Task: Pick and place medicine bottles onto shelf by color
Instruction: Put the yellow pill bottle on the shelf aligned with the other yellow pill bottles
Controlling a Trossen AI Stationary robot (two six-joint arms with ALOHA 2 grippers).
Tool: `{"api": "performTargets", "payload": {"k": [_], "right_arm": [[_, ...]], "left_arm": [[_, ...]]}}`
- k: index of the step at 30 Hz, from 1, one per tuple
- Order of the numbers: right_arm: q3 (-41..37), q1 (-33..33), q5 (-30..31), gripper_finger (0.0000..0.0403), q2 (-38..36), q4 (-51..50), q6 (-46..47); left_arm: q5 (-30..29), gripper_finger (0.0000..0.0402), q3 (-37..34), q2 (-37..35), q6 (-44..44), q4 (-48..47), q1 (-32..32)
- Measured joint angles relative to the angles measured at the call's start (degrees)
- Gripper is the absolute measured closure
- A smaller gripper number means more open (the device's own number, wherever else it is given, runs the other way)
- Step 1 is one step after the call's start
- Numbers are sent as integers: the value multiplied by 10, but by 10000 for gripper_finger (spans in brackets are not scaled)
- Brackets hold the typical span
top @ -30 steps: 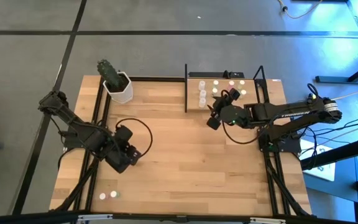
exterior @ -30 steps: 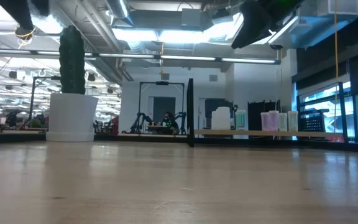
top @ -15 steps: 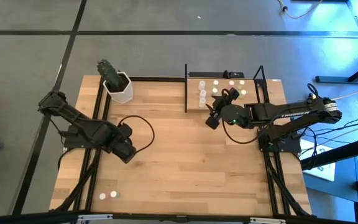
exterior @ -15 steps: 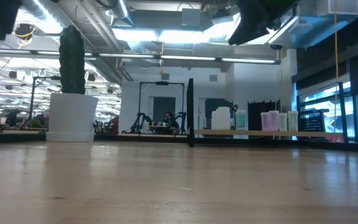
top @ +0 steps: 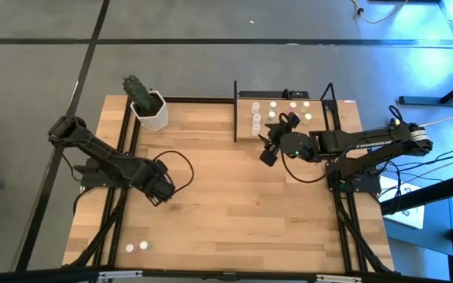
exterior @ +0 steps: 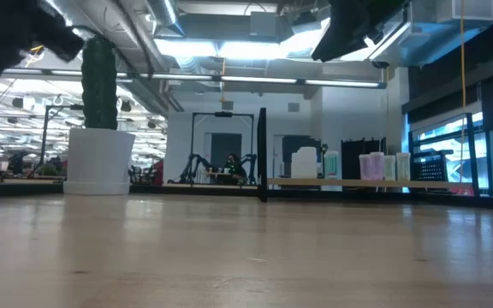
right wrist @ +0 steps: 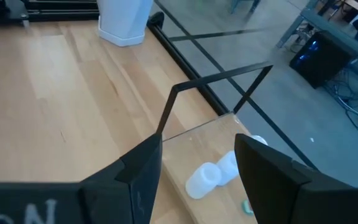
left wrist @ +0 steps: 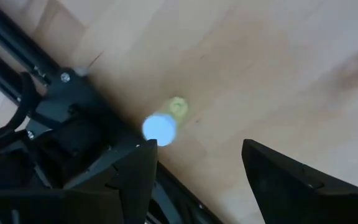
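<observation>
Two medicine bottles stand near the table's near left corner, one white-capped (top: 130,248) (left wrist: 160,129) and one greenish (top: 143,246) (left wrist: 178,107). My left gripper (top: 161,190) (left wrist: 197,180) hangs open above the table, farther from the near edge than they are, pointing down with nothing between its fingers. The shelf (top: 321,110) (exterior: 358,182) stands at the far right with several bottles (top: 255,119) (exterior: 304,162) on it. My right gripper (top: 269,149) (right wrist: 197,186) hovers open just in front of it, looking down on two whitish bottles (right wrist: 205,180).
A white hexagonal pot (top: 149,112) (exterior: 101,161) with a cactus stands at the far left corner. Black frame rails (top: 124,141) run along the table's left and right edges. The bare wooden tabletop (top: 234,196) lies between the two arms.
My left gripper has come down toward the table, tipped to point more steeply downward and rolled about its wrist, staying open. Nothing on the table has moved.
</observation>
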Motion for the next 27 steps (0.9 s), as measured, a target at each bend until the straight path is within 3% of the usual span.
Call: {"api": "performTargets", "payload": {"k": [7, 27], "right_arm": [[0, 0, 1, 199, 0, 0, 0], [0, 0, 2, 199, 0, 0, -1]], "left_arm": [[2, 173, -50, 0, -3, 8, 0], [-6, 173, -108, 0, -40, 47, 0]]}}
